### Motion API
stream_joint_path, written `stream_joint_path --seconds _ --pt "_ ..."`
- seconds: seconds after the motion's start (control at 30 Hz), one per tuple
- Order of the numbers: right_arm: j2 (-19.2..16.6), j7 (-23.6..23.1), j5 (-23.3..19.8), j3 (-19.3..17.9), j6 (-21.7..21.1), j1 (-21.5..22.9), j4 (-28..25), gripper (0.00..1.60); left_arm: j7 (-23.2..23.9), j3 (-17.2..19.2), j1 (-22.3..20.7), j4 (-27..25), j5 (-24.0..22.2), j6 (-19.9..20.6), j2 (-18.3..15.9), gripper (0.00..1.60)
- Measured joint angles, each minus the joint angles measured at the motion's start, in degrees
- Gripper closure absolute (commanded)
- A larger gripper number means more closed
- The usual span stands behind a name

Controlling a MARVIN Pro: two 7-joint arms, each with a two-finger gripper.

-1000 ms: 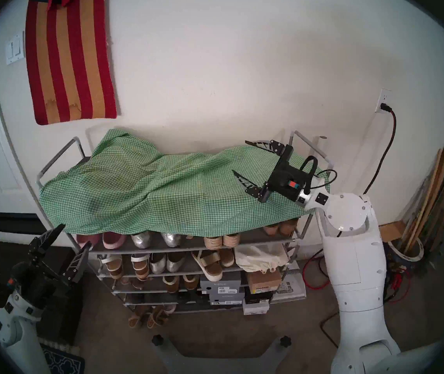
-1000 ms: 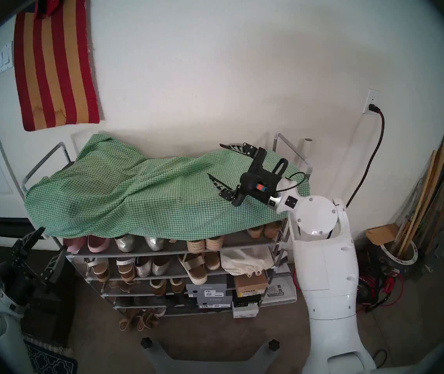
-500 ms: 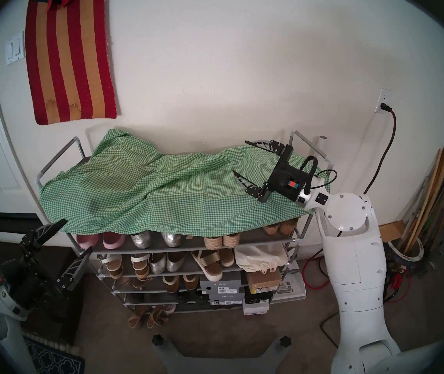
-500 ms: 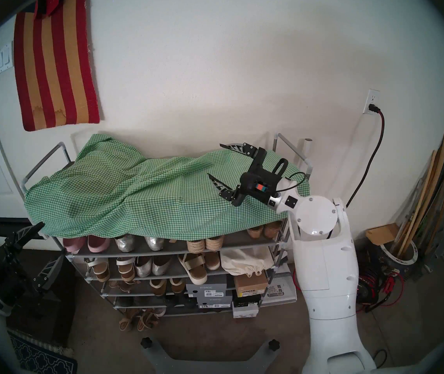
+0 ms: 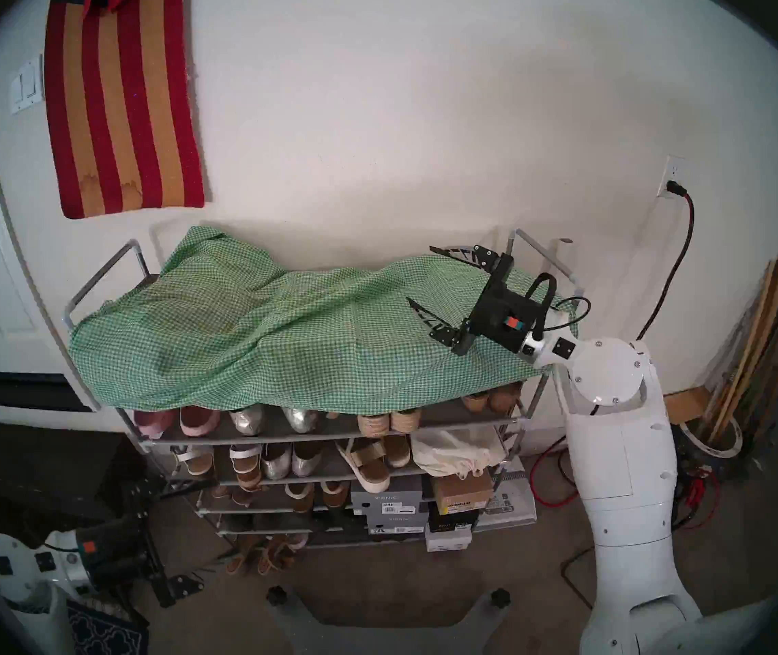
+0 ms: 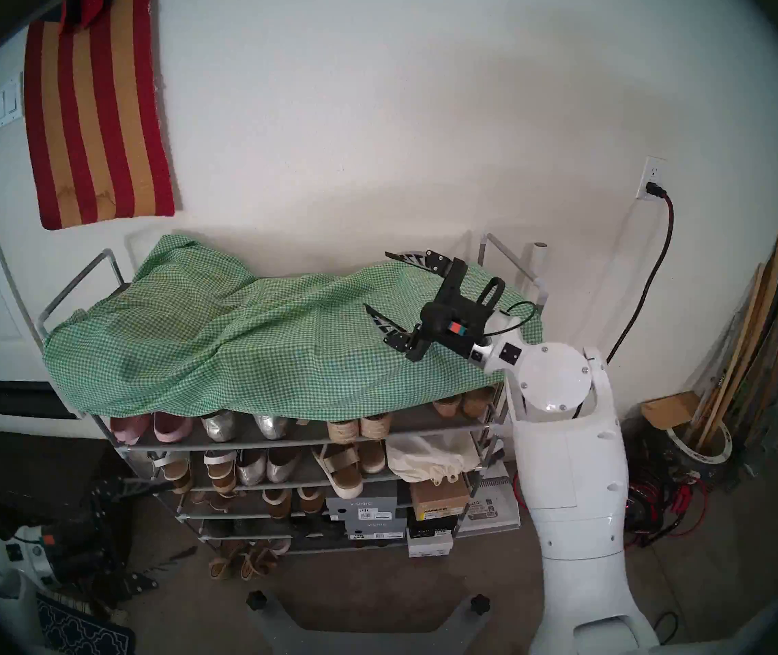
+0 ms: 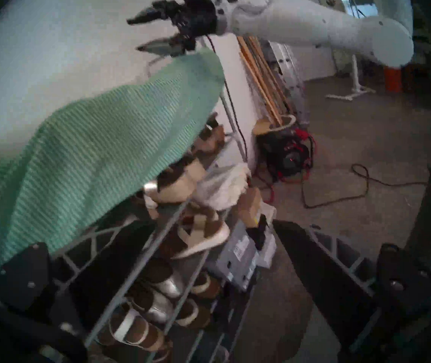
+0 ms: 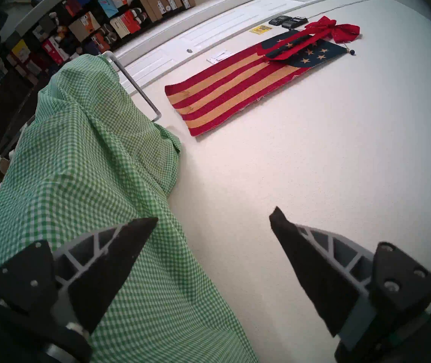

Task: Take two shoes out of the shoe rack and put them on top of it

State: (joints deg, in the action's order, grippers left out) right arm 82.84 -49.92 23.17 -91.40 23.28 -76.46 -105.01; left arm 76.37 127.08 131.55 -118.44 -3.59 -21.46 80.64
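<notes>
The grey shoe rack (image 5: 101, 276) stands against the wall, its top draped in a green checked cloth (image 5: 259, 337). One pair of silver flats (image 5: 273, 421) sits on the shelf just under the cloth and another pair of silver flats (image 5: 290, 464) one shelf lower. I cannot tell which pair is perforated. My left gripper (image 5: 207, 521) hangs open and empty, low at the rack's front left, level with the lower shelves (image 7: 214, 222). Over the cloth at the rack's right end, my right gripper (image 5: 420, 274) is open and holds nothing (image 8: 215, 213).
Pink slip-ons (image 5: 198, 420), sandals (image 5: 365, 465), a cream bag (image 5: 453, 451) and shoe boxes (image 5: 389, 503) fill the shelves. Red cable (image 5: 547, 474) lies right of the rack. Planks (image 5: 765, 337) lean in the right corner. My base (image 5: 377, 611) stands before the rack.
My left arm has swung down, and its gripper dropped from beside the rack's upper left corner to the lower shelves. The right arm has not moved.
</notes>
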Motion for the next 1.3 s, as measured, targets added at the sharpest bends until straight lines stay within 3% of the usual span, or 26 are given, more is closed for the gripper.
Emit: stream_joint_path --seconds 0.27,0.57,0.87,1.3 --pt "0.00 0.00 -0.01 0.00 0.00 0.00 0.00 0.00 -4.19 -5.04 -2.78 6.81 12.72 -7.59 0.24 0.00" --pt "0.00 0.00 -0.01 0.00 0.00 0.00 0.00 0.00 -13.41 -9.14 -8.77 16.06 28.67 -16.15 2.58 0.00" --pt "0.00 0.00 -0.01 0.00 0.00 0.00 0.00 0.00 -23.24 -7.96 -15.48 22.84 39.16 -21.18 5.52 0.00" --pt "0.00 0.00 -0.01 0.00 0.00 0.00 0.00 0.00 -36.68 -4.92 -23.53 25.28 47.97 -22.68 9.13 0.00"
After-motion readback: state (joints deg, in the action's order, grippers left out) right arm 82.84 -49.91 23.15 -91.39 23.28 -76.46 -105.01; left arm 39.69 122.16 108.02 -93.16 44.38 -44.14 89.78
